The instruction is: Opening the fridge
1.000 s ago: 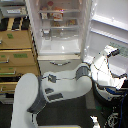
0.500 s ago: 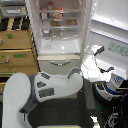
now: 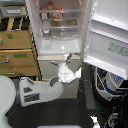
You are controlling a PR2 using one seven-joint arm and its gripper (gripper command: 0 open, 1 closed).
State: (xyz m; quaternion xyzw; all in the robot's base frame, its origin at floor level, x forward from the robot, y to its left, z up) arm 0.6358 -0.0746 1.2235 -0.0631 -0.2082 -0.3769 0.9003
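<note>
The fridge [image 3: 60, 35] stands upright, its long axis vertical, at the top middle of the exterior view. Its upper door [image 3: 107, 42] is swung wide open toward the view's right, baring lit shelves. The tool [image 3: 68, 58] points up at the compartment's lower front edge; whether it grips anything cannot be told. A wooden cabinet [image 3: 17, 52] stands just left.

Lab: labelled cabinet [image 3: 17, 47], cable clutter [image 3: 107, 87]

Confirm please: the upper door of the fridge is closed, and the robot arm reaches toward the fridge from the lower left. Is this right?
Not quite. The exterior view shows the fridge with its upper door swung wide open, shelves visible inside. The arm does reach toward it from the lower left.
</note>
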